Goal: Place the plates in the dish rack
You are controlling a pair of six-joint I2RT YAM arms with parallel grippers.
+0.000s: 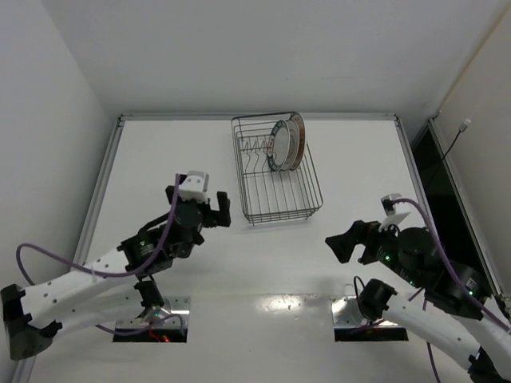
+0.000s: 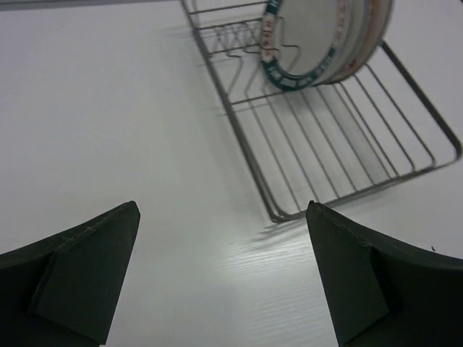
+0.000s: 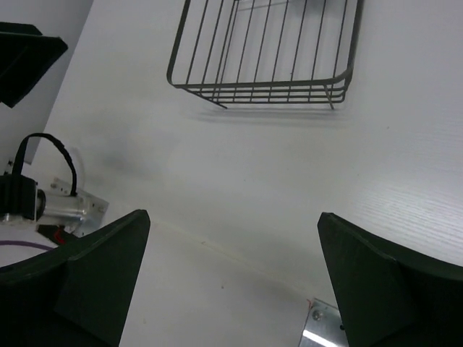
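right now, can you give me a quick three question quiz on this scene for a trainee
1. True or false: the plates lie flat on the table.
2. Where in the dish rack are the plates? A: at the end nearest the arms. B: on edge at the end farthest from the arms. C: across the middle.
3. Fill in: the left jaws and right jaws are both ____ and hold nothing.

Key: 1 false, they stand in the rack. 2 B. 3 open.
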